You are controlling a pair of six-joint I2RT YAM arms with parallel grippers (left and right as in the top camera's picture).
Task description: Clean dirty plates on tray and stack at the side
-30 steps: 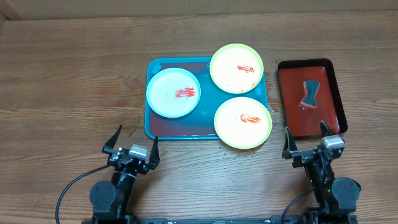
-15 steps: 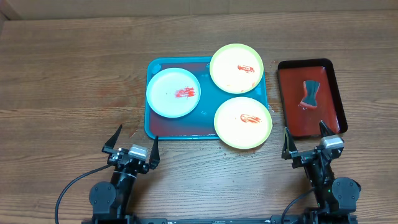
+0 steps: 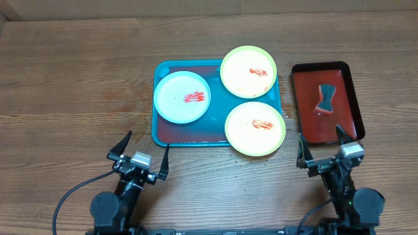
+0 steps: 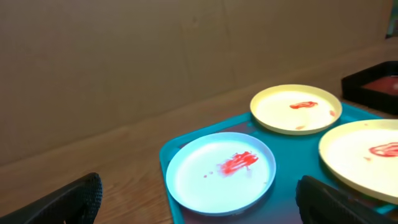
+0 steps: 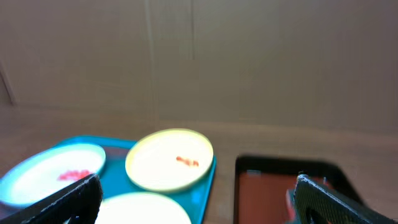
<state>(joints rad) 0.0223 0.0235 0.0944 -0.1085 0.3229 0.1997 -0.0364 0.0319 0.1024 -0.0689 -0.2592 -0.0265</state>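
Note:
The teal tray (image 3: 185,130) lies at the table's middle. On it are a pale blue-white plate (image 3: 181,96) at the left and two yellow-green plates, one at the back right (image 3: 248,71) and one at the front right (image 3: 255,128). All three carry red sauce smears. My left gripper (image 3: 142,150) is open and empty, in front of the tray's left corner. My right gripper (image 3: 321,145) is open and empty, in front of the dark-red tray. The left wrist view shows the blue-white plate (image 4: 221,172) and both yellow-green plates (image 4: 296,109) (image 4: 364,155).
A dark-red tray with a black rim (image 3: 302,111) lies right of the teal tray and holds a dark sponge-like tool (image 3: 325,98). Bare wooden table (image 3: 78,85) spreads to the left. A cardboard wall (image 4: 155,56) stands at the back.
Both arms have shifted slightly; the left gripper's fingers are spread as wide as before. Plates and trays have not moved.

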